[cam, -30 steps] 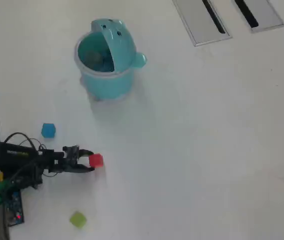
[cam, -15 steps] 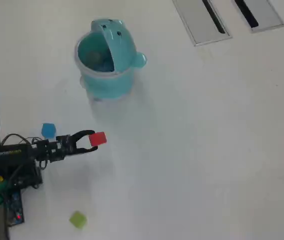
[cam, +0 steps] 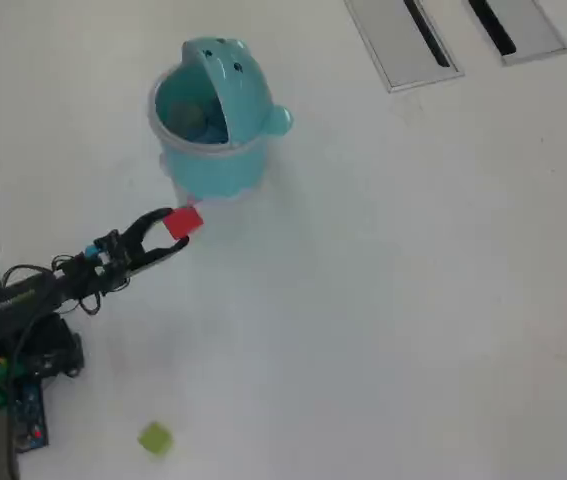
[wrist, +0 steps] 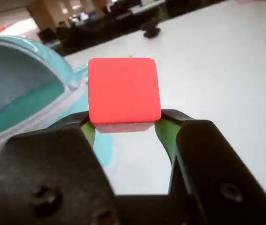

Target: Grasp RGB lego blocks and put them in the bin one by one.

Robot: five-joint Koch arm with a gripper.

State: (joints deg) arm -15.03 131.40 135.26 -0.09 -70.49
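The black two-jawed gripper (wrist: 124, 123) is clamped on a small red cube-like plastic block (wrist: 123, 91); in the wrist view the green-padded fingertips (wrist: 164, 133) press its left and right sides, and the block's flat red face fills the space above the jaws. In the overhead view the gripper (cam: 173, 228) holds the same red block (cam: 183, 221) at the end of the thin black arm (cam: 53, 285), which reaches up and to the right from its base at the lower left edge.

The block lies just below and to the left of the light teal-blue round plastic bin (cam: 208, 140) — near its outer wall, not over its mouth. The bin's animal-face lid (cam: 235, 85), with small dark dots, stands flipped up on the right side of the opening. In the wrist view the bin (wrist: 25, 89) rises at the left, close behind the block.

A small yellow-green plastic block (cam: 155, 438) rests on the white table (cam: 413, 300) near the bottom edge, well apart from the gripper. Two grey slotted panels (cam: 403, 40) sit in the table's upper right.
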